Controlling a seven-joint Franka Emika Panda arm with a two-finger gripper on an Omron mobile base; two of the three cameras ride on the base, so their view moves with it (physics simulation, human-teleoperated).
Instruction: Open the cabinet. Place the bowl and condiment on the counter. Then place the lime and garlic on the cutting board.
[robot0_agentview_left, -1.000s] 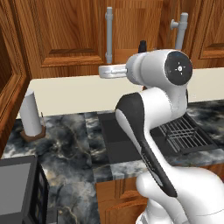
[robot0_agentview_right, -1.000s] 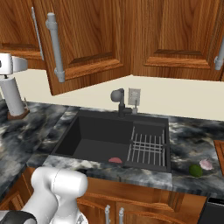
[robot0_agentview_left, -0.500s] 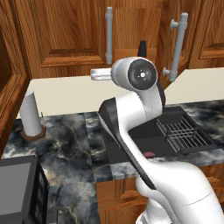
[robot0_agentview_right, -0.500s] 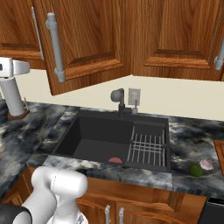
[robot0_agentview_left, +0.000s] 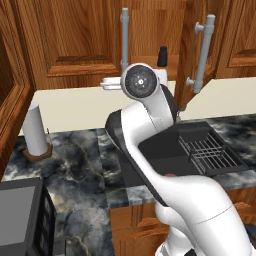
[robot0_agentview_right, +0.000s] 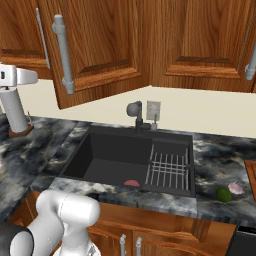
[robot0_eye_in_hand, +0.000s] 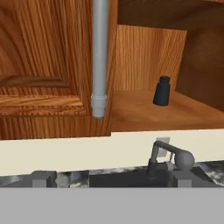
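Arm (robot0_agentview_left: 165, 150) body: glossy white shells, rounded and tubular, smooth with no visible cables or screws. Dark charcoal panel runs along the side of the mid link, edged in black where it meets the white. Upper joint ends in a round dark-grey cap (robot0_agentview_left: 139, 82) with a small centre mark and faint radial ticks, ringed by a lighter bezel. Lower segment swells into a big white dome near the base. From the right base camera: a white elbow link (robot0_agentview_right: 67, 215) with a black band at its joint, plus a small white boxy block (robot0_agentview_right: 15, 77) with a dark spot on its side.
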